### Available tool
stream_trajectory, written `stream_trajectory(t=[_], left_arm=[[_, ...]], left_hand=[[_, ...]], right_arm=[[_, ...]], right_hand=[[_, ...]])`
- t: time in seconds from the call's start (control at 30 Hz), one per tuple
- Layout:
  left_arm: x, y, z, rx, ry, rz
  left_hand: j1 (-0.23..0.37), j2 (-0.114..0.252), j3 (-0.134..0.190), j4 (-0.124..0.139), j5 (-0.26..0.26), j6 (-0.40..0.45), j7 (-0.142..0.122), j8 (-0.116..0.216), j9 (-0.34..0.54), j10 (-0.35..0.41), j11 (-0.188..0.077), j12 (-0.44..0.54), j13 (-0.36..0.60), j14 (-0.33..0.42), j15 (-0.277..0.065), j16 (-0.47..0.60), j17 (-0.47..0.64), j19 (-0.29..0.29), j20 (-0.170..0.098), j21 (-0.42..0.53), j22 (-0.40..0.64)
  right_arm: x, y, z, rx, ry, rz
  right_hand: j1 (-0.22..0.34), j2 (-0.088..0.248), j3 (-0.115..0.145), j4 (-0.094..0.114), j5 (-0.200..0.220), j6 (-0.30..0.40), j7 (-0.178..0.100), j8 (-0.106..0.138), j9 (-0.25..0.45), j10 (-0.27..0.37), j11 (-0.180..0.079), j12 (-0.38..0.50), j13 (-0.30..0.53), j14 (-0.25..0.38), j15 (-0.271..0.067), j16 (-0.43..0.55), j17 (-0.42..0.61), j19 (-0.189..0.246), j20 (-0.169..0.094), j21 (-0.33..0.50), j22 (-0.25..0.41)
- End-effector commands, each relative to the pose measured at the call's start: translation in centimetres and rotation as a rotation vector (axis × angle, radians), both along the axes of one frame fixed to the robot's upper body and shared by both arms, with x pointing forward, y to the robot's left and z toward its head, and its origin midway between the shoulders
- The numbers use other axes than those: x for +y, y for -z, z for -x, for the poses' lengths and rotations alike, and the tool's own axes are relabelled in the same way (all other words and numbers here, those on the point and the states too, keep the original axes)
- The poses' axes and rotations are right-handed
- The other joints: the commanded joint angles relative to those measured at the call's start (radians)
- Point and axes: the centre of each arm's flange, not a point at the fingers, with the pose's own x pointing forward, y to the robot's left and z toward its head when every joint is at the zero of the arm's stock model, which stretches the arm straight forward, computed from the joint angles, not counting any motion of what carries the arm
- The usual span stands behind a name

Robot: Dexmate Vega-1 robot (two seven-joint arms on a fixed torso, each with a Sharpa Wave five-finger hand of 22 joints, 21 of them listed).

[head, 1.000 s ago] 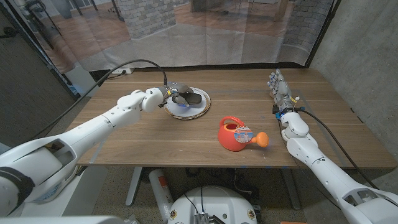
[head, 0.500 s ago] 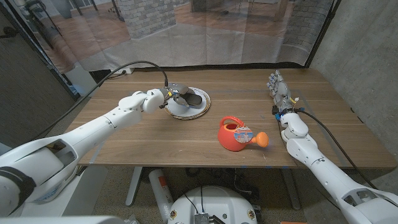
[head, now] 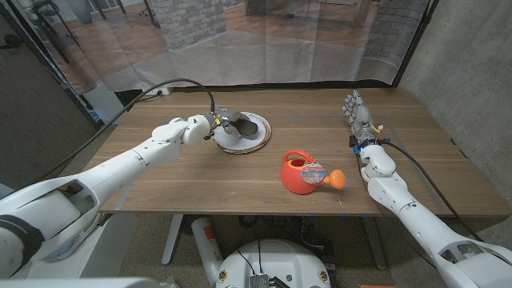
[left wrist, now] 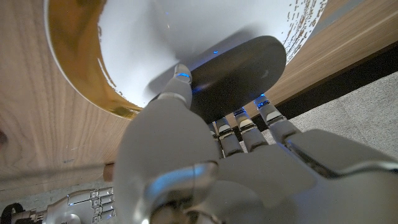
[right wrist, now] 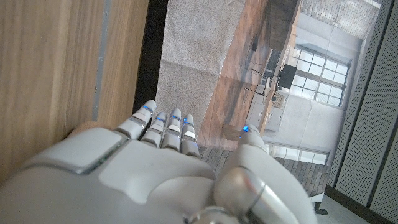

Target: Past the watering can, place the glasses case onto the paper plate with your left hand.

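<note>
The dark oval glasses case (head: pixel 251 123) lies over the far side of the white paper plate (head: pixel 240 146) at the table's back middle. My left hand (head: pixel 222 124) reaches over the plate's left rim and holds the case's near end. In the left wrist view the thumb and fingers (left wrist: pixel 249 121) sit on opposite sides of the case (left wrist: pixel 242 65), above the plate (left wrist: pixel 186 25). The red watering can (head: pixel 302 173) with an orange spout tip stands nearer me, right of the plate. My right hand (head: pixel 358 112) stands on its edge far right, fingers straight, holding nothing.
A black cable (head: pixel 180 82) arcs over the left arm toward the table's back edge. Bare wood lies between the plate and the right hand. The right wrist view has my right hand (right wrist: pixel 168 168) at the table's edge, with the printed curtain beyond it.
My left hand has opened a little wider. The case stays on the plate's far side. The right arm and watering can have not moved.
</note>
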Motion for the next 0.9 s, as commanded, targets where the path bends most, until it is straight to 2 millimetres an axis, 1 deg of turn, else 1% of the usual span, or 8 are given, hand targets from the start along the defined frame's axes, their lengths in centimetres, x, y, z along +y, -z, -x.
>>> stream_trajectory(t=[0.03, 0.2, 0.3, 0.5, 0.6, 0.63, 0.67, 0.9], left_arm=[[0.29, 0.19, -0.03, -0.009, -0.009, -0.005], [0.3, 0.22, -0.08, -0.014, -0.011, -0.007], [0.31, 0.22, -0.08, -0.015, -0.012, -0.011], [0.25, 0.19, 0.02, -0.025, -0.016, -0.022], [0.23, 0.19, 0.06, -0.025, -0.018, -0.026], [0.22, 0.19, 0.06, -0.024, -0.017, -0.024], [0.22, 0.18, 0.07, -0.022, -0.016, -0.025], [0.21, 0.13, 0.22, -0.018, -0.018, -0.028]], left_hand=[[-0.018, -0.01, 0.017, 0.025, 0.003, -0.019, 0.0, -0.008, 0.002, -0.023, -0.002, -0.007, 0.0, -0.02, -0.028, -0.002, -0.002, -0.015, 0.008, -0.01, 0.002], [-0.025, -0.011, 0.014, 0.027, 0.003, -0.041, 0.006, -0.018, 0.002, -0.061, 0.004, -0.017, -0.004, -0.051, -0.016, -0.005, -0.007, -0.037, 0.024, -0.024, 0.003], [-0.029, -0.012, 0.012, 0.028, 0.004, -0.06, 0.004, -0.025, 0.002, -0.079, 0.007, -0.02, -0.007, -0.075, -0.01, -0.007, -0.011, -0.049, 0.031, -0.032, 0.003], [-0.043, -0.021, 0.003, 0.03, 0.006, -0.097, -0.001, -0.037, 0.002, -0.123, 0.009, -0.026, -0.015, -0.118, 0.0, -0.009, -0.017, -0.077, 0.034, -0.05, 0.004], [-0.056, -0.027, -0.005, 0.035, 0.007, -0.12, 0.0, -0.043, 0.001, -0.146, 0.015, -0.027, -0.019, -0.139, -0.002, -0.009, -0.02, -0.086, 0.033, -0.057, 0.005], [-0.062, -0.029, -0.009, 0.037, 0.009, -0.124, -0.001, -0.042, 0.001, -0.155, 0.029, -0.026, -0.021, -0.141, -0.003, -0.006, -0.022, -0.087, 0.031, -0.059, 0.005], [-0.064, -0.03, -0.01, 0.038, 0.009, -0.123, -0.002, -0.042, 0.001, -0.157, 0.033, -0.026, -0.022, -0.142, -0.004, -0.005, -0.022, -0.091, 0.03, -0.061, 0.005], [-0.091, -0.047, -0.028, 0.047, 0.013, -0.157, 0.001, -0.048, 0.0, -0.185, 0.02, -0.025, -0.028, -0.163, 0.0, -0.004, -0.026, -0.11, 0.03, -0.074, 0.006]], right_arm=[[0.2, -0.24, -0.33, 0.006, -0.002, 0.005], [0.19, -0.27, -0.41, 0.007, -0.002, 0.005], [0.19, -0.29, -0.44, 0.007, -0.001, 0.005], [0.2, -0.31, -0.46, 0.008, -0.003, 0.006], [0.21, -0.33, -0.47, 0.007, -0.004, 0.005], [0.21, -0.34, -0.47, 0.008, -0.005, 0.006], [0.22, -0.35, -0.48, 0.007, -0.004, 0.006], [0.18, -0.45, -0.49, 0.005, -0.006, 0.008]], right_hand=[[0.003, 0.009, -0.003, 0.004, 0.002, 0.011, -0.004, 0.007, 0.001, 0.005, -0.001, -0.001, 0.006, 0.008, 0.0, 0.0, 0.002, 0.007, -0.009, -0.003, 0.003], [0.003, 0.009, -0.003, 0.004, 0.002, 0.01, -0.006, 0.007, 0.001, 0.006, 0.0, 0.0, 0.006, 0.008, 0.0, 0.0, 0.003, 0.007, -0.008, -0.003, 0.003], [0.003, 0.009, -0.003, 0.004, 0.002, 0.01, -0.005, 0.007, 0.001, 0.006, 0.001, 0.0, 0.006, 0.008, -0.001, 0.0, 0.003, 0.006, -0.008, -0.003, 0.003], [0.003, 0.009, -0.003, 0.004, 0.002, 0.011, -0.004, 0.007, 0.001, 0.006, 0.001, 0.0, 0.006, 0.008, -0.002, 0.0, 0.002, 0.006, -0.008, -0.003, 0.003], [0.003, 0.009, -0.003, 0.004, 0.002, 0.011, -0.005, 0.007, 0.001, 0.005, 0.001, -0.001, 0.006, 0.008, -0.001, 0.0, 0.002, 0.006, -0.007, -0.003, 0.003], [0.004, 0.01, -0.003, 0.004, 0.002, 0.011, -0.005, 0.007, 0.001, 0.005, 0.001, -0.001, 0.006, 0.008, -0.001, 0.0, 0.002, 0.006, -0.007, -0.004, 0.003], [0.004, 0.01, -0.003, 0.004, 0.002, 0.011, -0.005, 0.007, 0.001, 0.005, 0.001, -0.001, 0.006, 0.008, -0.001, 0.0, 0.002, 0.006, -0.007, -0.003, 0.003], [0.004, 0.009, -0.003, 0.004, 0.001, 0.01, -0.006, 0.007, 0.001, 0.005, 0.002, -0.001, 0.006, 0.009, -0.001, 0.0, 0.002, 0.007, -0.007, -0.003, 0.003]])
